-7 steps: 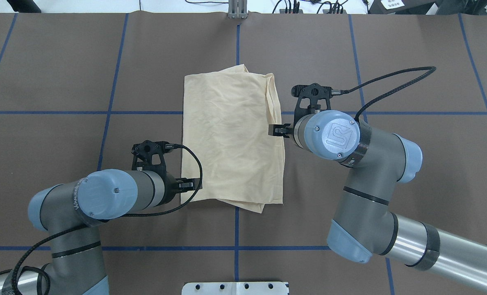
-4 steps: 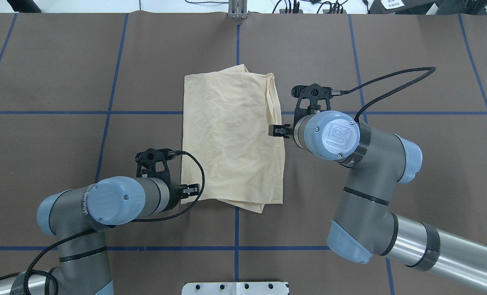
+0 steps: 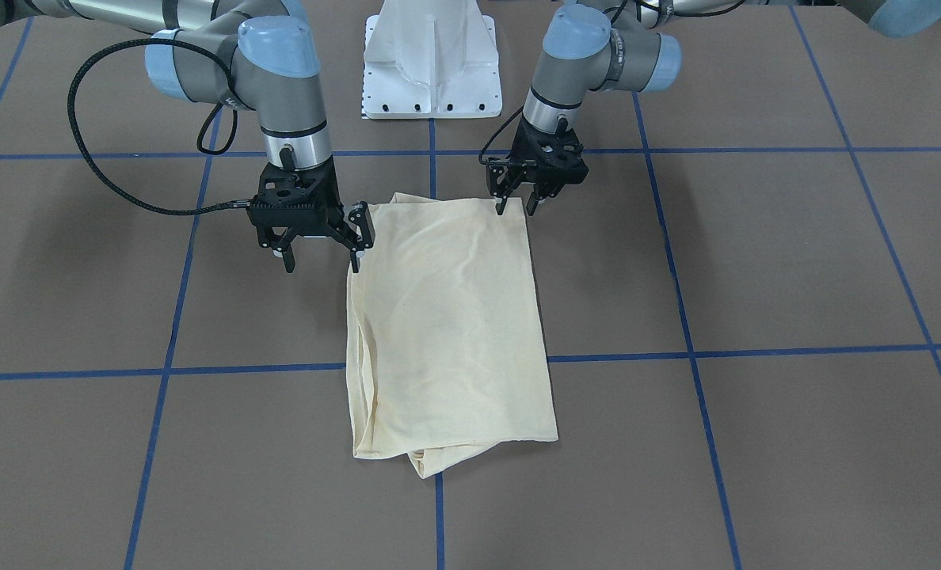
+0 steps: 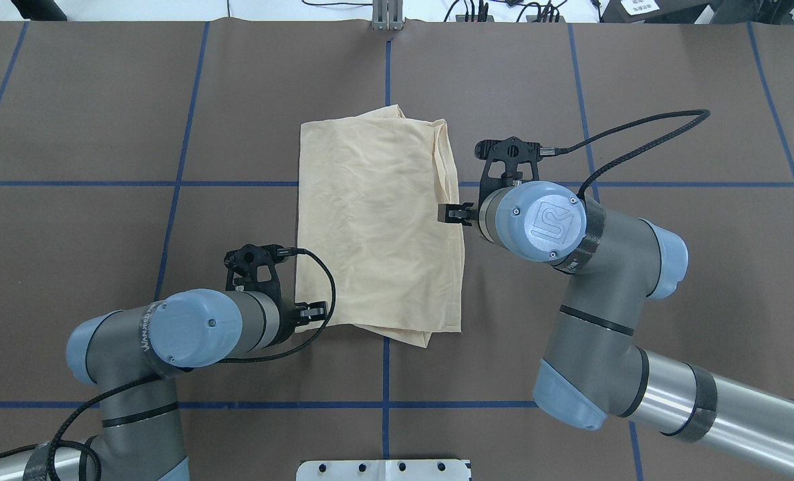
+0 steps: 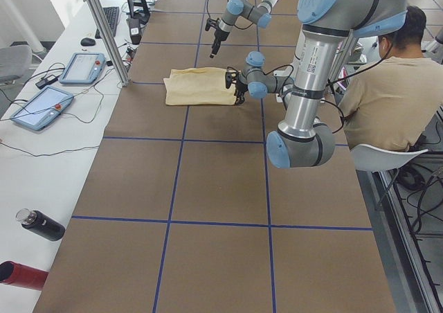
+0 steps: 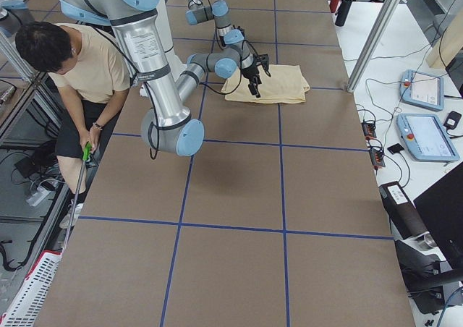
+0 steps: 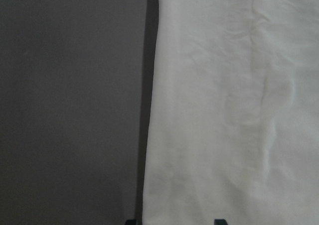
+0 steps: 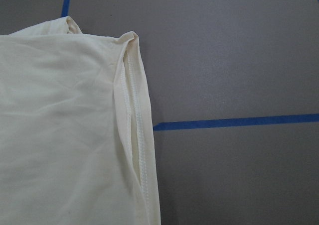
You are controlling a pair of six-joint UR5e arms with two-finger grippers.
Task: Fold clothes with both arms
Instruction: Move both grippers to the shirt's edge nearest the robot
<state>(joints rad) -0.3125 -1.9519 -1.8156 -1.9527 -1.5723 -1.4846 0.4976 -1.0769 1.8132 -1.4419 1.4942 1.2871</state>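
The clothes are one pale cream shirt (image 4: 377, 220), folded into a long rectangle in the middle of the brown table (image 4: 103, 100), also seen in the front view (image 3: 447, 317); its print is hidden. My left gripper (image 3: 517, 207) is open and points down over the shirt's corner nearest the robot. In the left wrist view both tips straddle the cloth edge (image 7: 149, 135). My right gripper (image 3: 321, 260) is wide open, and one of its fingers (image 3: 356, 255) is at the shirt's side edge. The right wrist view shows the hemmed edge (image 8: 139, 150) and no fingers.
The white pedestal base (image 3: 431, 71) stands behind the shirt. Blue tape lines (image 4: 387, 401) grid the table. A seated person (image 5: 387, 98) is beside the robot. Touch pendants (image 5: 83, 67) and bottles (image 5: 41, 224) lie on the side bench, by a metal post (image 5: 104, 29).
My left arm has moved down at the shirt's near corner. The right arm and the shirt have not moved.
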